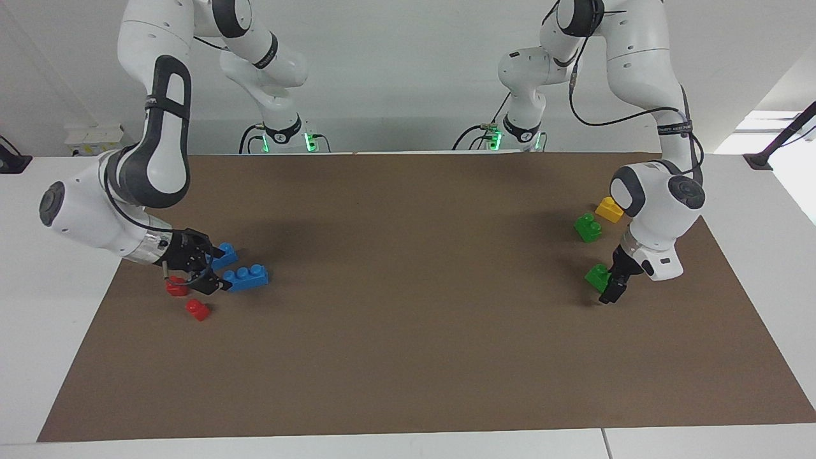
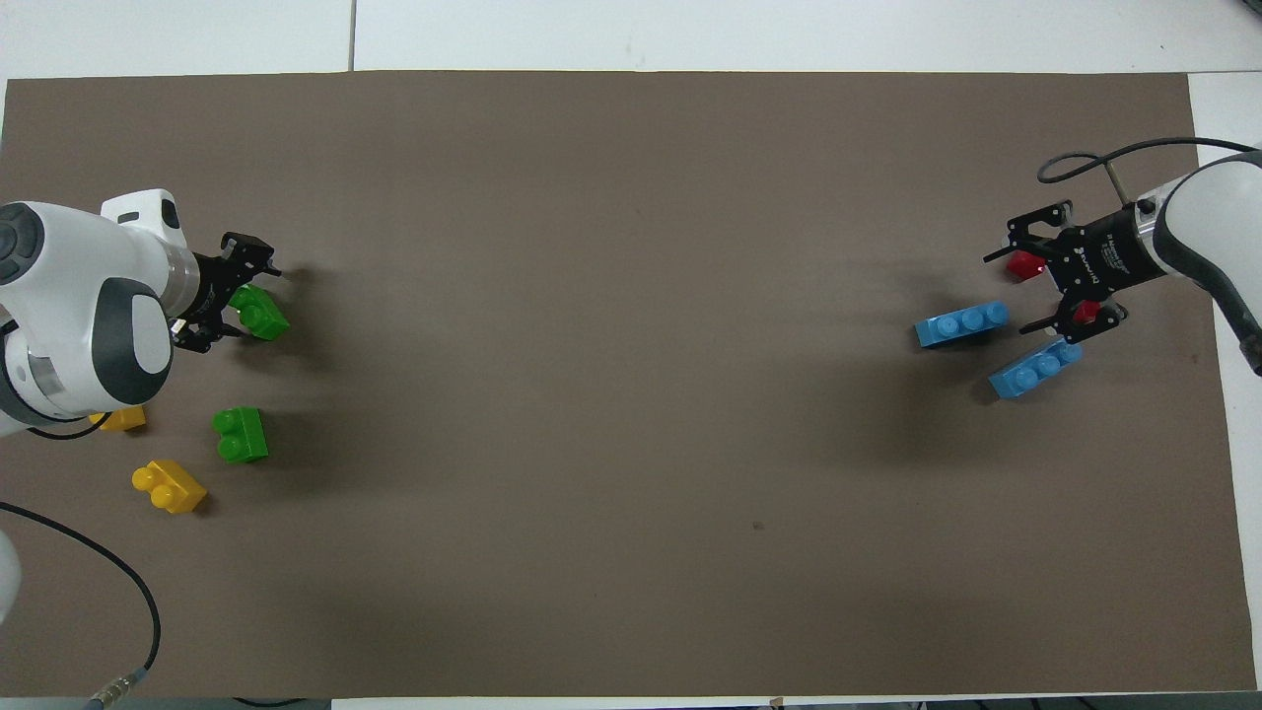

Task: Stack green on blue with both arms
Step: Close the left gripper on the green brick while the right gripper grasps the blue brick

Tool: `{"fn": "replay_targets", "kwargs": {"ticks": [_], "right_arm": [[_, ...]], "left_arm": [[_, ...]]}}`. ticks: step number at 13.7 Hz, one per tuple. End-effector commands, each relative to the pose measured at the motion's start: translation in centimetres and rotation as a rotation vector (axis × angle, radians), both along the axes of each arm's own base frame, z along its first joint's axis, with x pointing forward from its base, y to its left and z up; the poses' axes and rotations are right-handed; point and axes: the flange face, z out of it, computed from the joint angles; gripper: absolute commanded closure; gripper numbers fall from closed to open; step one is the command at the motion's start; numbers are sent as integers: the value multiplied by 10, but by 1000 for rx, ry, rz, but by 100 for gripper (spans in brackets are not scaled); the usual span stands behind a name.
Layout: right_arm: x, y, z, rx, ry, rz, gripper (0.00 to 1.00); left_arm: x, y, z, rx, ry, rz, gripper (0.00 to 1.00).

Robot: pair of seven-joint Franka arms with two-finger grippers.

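Left claw (image 1: 607,282) gapes around a green brick (image 1: 597,276); right claw (image 1: 213,271) (also open) hangs beside blue bricks (image 1: 246,277)

- Bright green is shown by two bricks (image 2: 258,314) (image 2: 241,435)
- Blue is worn by two long bricks (image 2: 961,323) (image 2: 1035,368)
- Red bricks (image 1: 197,310) and yellow bricks (image 2: 170,486) are seen
- A plain brown mat (image 1: 408,268) is laid on a white table (image 1: 38,191)

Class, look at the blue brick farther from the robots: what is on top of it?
Nothing is stacked on that blue brick; its three studs show bare. The open right gripper is beside it.
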Motion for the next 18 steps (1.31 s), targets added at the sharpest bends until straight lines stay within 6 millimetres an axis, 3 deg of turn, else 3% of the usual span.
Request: {"fn": "replay_targets", "kwargs": {"ticks": [1, 5, 12, 16, 18], "right_arm": [[-2, -1, -8, 2, -31, -1, 2], [-4, -4, -21, 1, -39, 16, 2], [-10, -5, -37, -7, -51, 12, 2], [-11, -6, -43, -21, -68, 0, 3], [-12, -8, -47, -25, -68, -3, 3]], "left_arm": [[-4, -3, 5, -6, 15, 5, 2], [-2, -6, 7, 0, 27, -11, 2], [3, -5, 15, 25, 29, -43, 12], [3, -5, 13, 27, 24, -50, 23], [2, -5, 12, 27, 25, -50, 38]]}}
